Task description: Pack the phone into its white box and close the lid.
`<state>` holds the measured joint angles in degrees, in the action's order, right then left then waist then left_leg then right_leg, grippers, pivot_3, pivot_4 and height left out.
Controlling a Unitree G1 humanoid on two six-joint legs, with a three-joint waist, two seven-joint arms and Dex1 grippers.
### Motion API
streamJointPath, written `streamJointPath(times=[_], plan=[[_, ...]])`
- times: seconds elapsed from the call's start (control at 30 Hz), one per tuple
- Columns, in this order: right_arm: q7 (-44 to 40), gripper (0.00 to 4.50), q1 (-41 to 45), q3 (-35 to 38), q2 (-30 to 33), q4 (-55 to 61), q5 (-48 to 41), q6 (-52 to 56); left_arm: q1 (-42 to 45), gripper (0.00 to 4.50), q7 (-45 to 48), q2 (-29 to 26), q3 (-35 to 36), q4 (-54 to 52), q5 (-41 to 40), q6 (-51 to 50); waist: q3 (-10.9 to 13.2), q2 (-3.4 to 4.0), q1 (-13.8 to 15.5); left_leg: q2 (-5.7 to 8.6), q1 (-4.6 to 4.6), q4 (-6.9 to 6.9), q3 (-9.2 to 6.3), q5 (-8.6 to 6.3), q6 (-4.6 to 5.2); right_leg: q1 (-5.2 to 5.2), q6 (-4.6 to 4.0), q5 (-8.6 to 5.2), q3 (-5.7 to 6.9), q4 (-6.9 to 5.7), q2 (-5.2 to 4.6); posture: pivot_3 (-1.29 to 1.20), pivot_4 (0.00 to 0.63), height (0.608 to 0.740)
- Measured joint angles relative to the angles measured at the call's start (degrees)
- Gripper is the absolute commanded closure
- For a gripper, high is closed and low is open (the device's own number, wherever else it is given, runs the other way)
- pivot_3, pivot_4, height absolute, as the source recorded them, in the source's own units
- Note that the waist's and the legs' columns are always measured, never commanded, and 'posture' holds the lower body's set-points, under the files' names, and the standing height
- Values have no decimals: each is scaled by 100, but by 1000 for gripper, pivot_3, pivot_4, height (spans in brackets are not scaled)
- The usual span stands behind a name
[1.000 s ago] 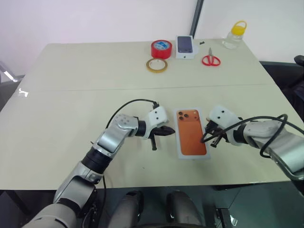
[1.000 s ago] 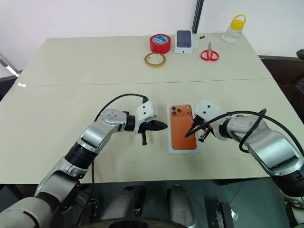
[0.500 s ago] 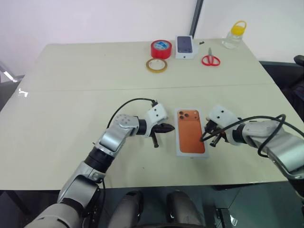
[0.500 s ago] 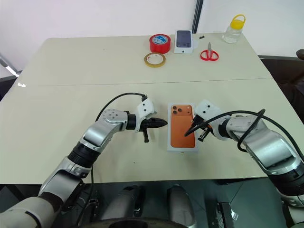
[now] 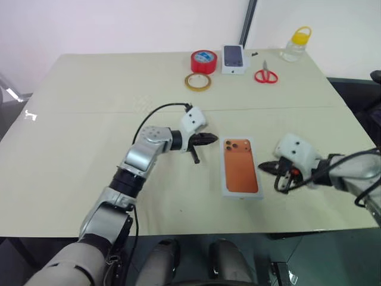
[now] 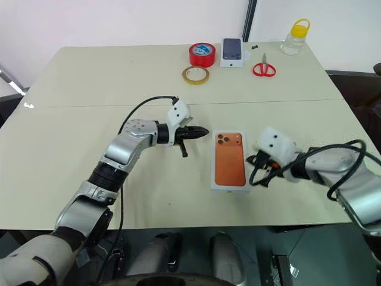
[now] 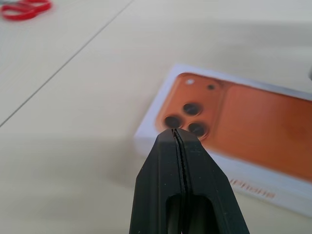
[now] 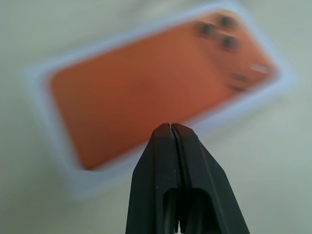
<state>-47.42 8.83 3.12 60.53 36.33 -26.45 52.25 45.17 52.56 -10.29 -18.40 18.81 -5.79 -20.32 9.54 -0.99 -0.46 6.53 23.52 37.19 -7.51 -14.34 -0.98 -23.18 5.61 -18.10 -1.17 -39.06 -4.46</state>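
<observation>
A white box [image 5: 240, 195] lies flat on the table's near middle. Its top shows the orange phone [image 5: 240, 170] with round camera lenses at the far end, framed by a white margin. I cannot tell whether this is the phone lying in the open tray or a picture on the lid. Orange lettering runs along the box's side wall [image 7: 263, 192]. My left gripper [image 5: 214, 139] is shut and empty, hovering just left of the box's far corner. My right gripper [image 5: 265, 167] is shut and empty, just off the box's right edge and apart from it.
At the table's far edge stand a red tape roll [image 5: 202, 61], a tan tape ring [image 5: 197, 82], a small white box picturing a dark phone [image 5: 234, 59], red scissors [image 5: 265, 75] and a yellow-capped bottle [image 5: 296, 43].
My right gripper has drawn back to the right, off the box's edge. My left gripper has lifted and moved toward the table's far side. The box stays where it was.
</observation>
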Motion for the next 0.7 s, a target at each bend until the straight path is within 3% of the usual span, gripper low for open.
streamJointPath(times=[0.17, 0.37, 0.53, 0.7], plan=[[395, 4460, -325, -317, -119, 169, 139, 224, 50, 4500, 26, 123, -706, 326, 615, 552, -4, 1, -4, -1, -5, -2, 0, 0, 0, 3, 0, 0, -1, -2, 0, 0, 150, 740], [660, 4460, -379, -398, -232, 206, 365, 82, 62, 4500, -82, 186, -696, 399, 751, 731, -12, -12, -5, -1, -11, -1, -2, 0, 0, 11, 1, 0, 0, 1, 1, 0, 150, 740], [910, 4460, 114, -97, -784, -489, 509, -599, 255, 4500, -801, 187, 393, 430, 319, 594, -7, -18, -34, -1, -6, -3, -1, 3, -6, -5, 1, 0, -4, -9, 3, 0, 150, 740], [777, 4460, 741, 239, -864, -1523, 534, -1042, -166, 4500, -1067, -747, 1402, -421, 2, 351, -10, -12, -60, -4, -11, -11, 1, 5, -8, -6, 0, 0, -9, -9, 6, 0, 150, 740]])
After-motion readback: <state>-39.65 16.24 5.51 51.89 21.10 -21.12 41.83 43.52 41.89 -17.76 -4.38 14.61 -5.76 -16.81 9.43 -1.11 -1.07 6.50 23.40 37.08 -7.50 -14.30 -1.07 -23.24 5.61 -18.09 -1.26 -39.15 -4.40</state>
